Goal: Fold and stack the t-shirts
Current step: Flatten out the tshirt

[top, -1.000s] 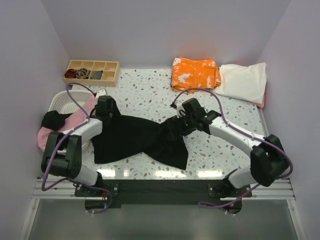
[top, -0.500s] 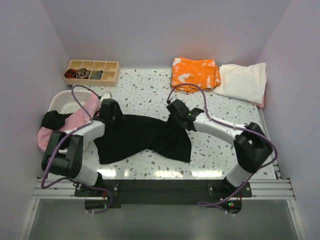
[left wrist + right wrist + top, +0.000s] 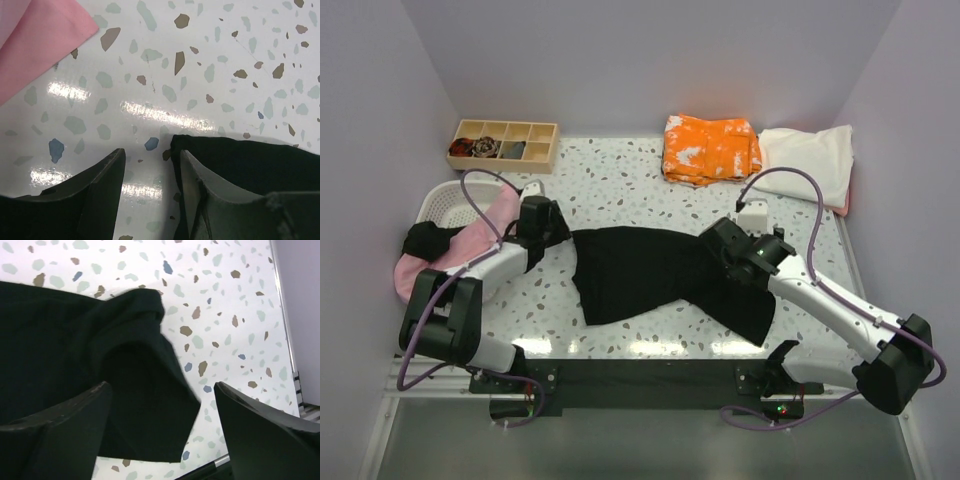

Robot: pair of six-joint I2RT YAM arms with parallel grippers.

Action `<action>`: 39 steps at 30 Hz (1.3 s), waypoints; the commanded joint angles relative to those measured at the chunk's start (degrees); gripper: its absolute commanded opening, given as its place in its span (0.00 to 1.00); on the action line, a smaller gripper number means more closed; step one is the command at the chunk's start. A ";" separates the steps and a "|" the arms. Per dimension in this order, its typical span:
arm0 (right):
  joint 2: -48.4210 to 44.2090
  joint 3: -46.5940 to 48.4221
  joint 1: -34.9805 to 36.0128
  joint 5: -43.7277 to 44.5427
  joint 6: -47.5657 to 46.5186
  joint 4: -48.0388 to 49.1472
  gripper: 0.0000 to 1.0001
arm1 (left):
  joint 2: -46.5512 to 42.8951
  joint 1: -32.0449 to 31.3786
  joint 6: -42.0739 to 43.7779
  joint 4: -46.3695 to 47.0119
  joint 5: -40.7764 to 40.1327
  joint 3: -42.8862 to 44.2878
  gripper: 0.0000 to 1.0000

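So the big change from a second ago: the black t-shirt (image 3: 650, 275) now sits further right on the desk (image 3: 620, 190). Its left edge used to reach out under the left arm, and now it stops just right of the left end effector (image 3: 150, 152). The near right corner has also slid toward the right arm's side. It looks flatter too, less pinched in the middle. The right end effector (image 3: 161, 385) was over the right part of the shirt and is still over that part, fingers spread wide with the cloth below them and nothing gripped. The left one has barely moved. It's about half open with bare desk showing in the gap, and the shirt's corner is right at one finger, not clamped. The orange t-shirt (image 3: 710, 148) and cream t-shirt (image 3: 810, 160) are in the same spot at the far right, and the pink t-shirt (image 3: 475, 238) is draped over the basket (image 3: 438, 205) at left like before.
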 commanded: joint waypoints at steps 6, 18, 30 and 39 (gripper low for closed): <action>3.30 7.85 1.85 -26.20 -19.80 20.74 0.91 | -0.82 -0.96 -0.60 2.49 -2.04 0.07 0.53; 26.95 17.09 21.71 -32.75 -26.49 25.57 0.92 | 5.42 -0.87 -3.24 0.65 -3.88 4.81 0.54; 43.29 32.64 32.18 -35.04 -26.76 25.58 0.92 | 5.77 4.14 -4.20 1.09 -1.51 4.55 0.54; 48.66 35.02 32.44 -34.52 -25.53 26.37 0.92 | 4.10 4.49 -4.38 1.88 -1.78 3.14 0.55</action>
